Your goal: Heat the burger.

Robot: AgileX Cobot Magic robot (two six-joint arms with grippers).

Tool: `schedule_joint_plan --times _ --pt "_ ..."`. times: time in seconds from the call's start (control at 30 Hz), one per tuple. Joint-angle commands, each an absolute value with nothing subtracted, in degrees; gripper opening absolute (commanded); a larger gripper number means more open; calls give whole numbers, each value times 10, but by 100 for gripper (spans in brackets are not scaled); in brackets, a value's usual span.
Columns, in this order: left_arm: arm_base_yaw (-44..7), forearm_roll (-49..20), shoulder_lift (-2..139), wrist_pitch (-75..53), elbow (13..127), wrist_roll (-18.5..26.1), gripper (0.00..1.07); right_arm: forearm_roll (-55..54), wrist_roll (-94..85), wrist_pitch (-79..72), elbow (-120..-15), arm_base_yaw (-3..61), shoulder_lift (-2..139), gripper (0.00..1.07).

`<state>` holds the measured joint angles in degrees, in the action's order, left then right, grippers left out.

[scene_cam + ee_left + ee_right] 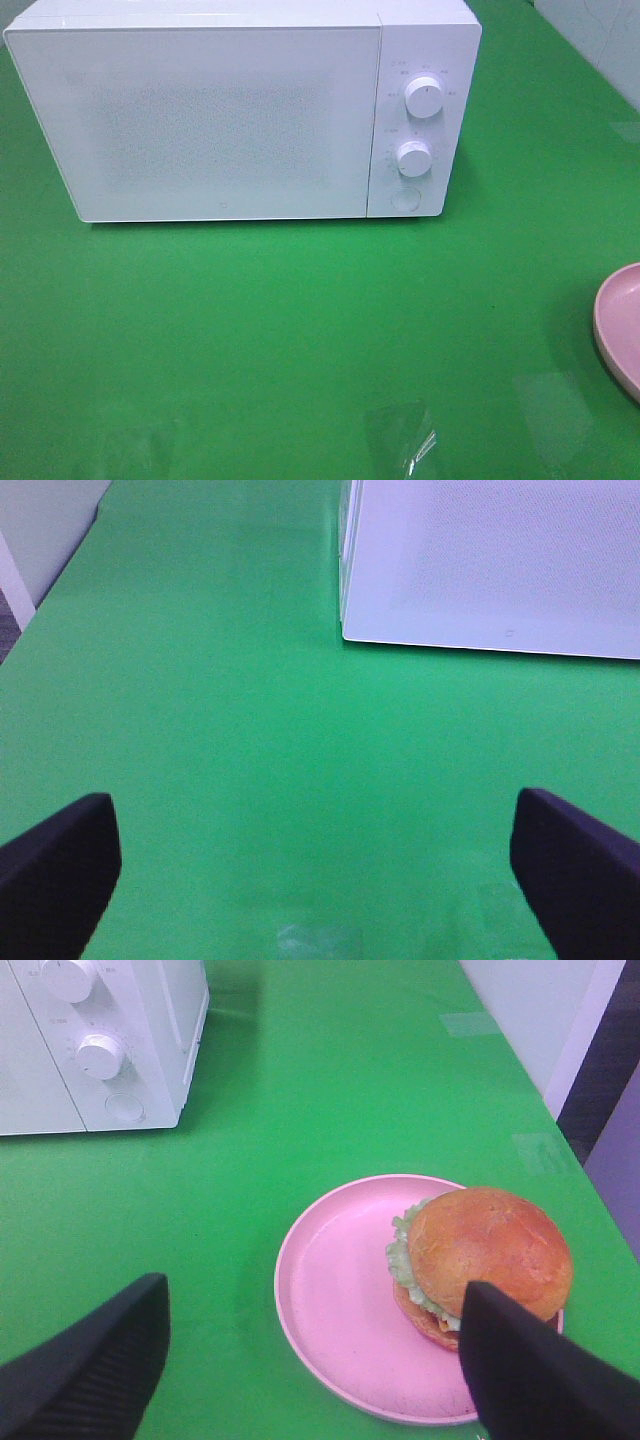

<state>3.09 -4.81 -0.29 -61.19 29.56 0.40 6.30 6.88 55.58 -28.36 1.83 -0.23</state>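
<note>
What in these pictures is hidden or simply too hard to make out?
- Microwave interior: the shut frosted door hides it in every view.
- Dial markings: too small and pale to read from the high camera.
- Burger: out of frame in the high view, where only the pink plate's edge shows; in the right wrist view a finger covers its near side.
- Both arms: absent from the high view.

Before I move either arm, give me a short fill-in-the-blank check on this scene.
1. The white box-shaped microwave has its door ____.
2. The round golden-bun burger sits on a ____ round plate.
3. The microwave's front panel carries ____ round white knobs.
4. Both the left gripper and right gripper have their jaws ____.

Missing words: shut; pink; two; open
</note>
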Motion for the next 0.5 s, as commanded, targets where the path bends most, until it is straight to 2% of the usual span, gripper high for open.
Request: schedule_joint_plan --times 0.03,0.5 --pt "28 -51 -15 -612 295 0 98 63 63 550 -282 17 -17 75" --pt "28 -51 -15 -612 295 0 98 61 63 550 -282 17 -17 75"
